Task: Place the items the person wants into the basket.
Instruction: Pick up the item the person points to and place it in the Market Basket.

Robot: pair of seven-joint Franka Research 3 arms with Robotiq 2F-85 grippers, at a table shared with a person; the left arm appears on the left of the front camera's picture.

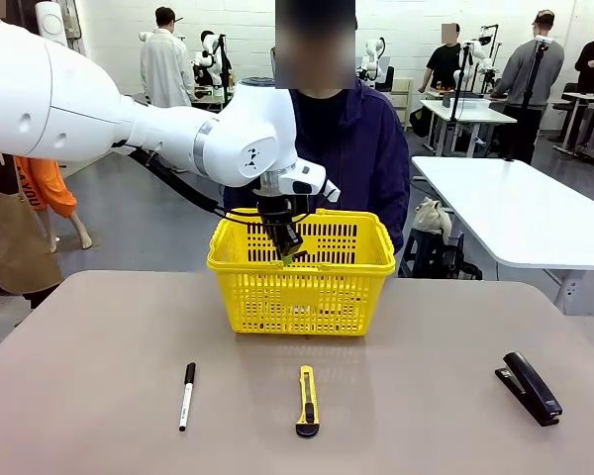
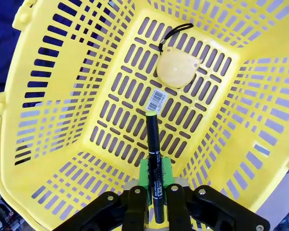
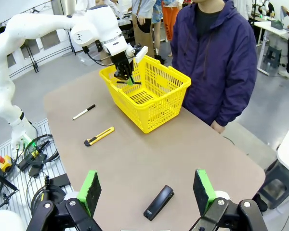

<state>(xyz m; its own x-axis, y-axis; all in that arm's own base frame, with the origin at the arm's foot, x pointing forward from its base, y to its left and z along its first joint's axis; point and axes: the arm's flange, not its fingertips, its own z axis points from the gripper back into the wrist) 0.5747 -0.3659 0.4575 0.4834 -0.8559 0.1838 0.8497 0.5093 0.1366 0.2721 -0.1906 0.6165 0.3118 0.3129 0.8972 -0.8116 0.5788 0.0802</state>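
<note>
Left wrist view: you are looking straight down into the yellow basket (image 2: pixel 62 144). Your left gripper (image 2: pixel 154 169) has the slim black pen (image 2: pixel 153 144) lying roughly level between its green pads (image 2: pixel 143 174), yellow-green tip pointing across the basket. The pads sit close on either side of the barrel, but you cannot tell from here whether they are actually pressing on it. The round yellow tape measure (image 2: pixel 177 67) lies flat on the basket floor beyond the pen's tip, its black loop cord trailing off it. A white barcode label is stuck to the floor between the two.

Front view: the basket stands at the far middle of the table (image 1: pixel 99 346), just in front of the person (image 1: pixel 361 148) in the dark jacket. The left arm reaches in from the left, and its gripper hangs at rim height over the basket.

On the near side of the table lie three things, well apart: a white marker (image 1: pixel 186 394) at the left, a yellow-and-black utility knife (image 1: pixel 307 401) in the middle and the black stapler (image 1: pixel 530 388) at the right.

Right wrist view: your right gripper (image 3: pixel 145 191) has its fingers spread wide above the near right part of the table, and the stapler lies on the table beneath it.
</note>
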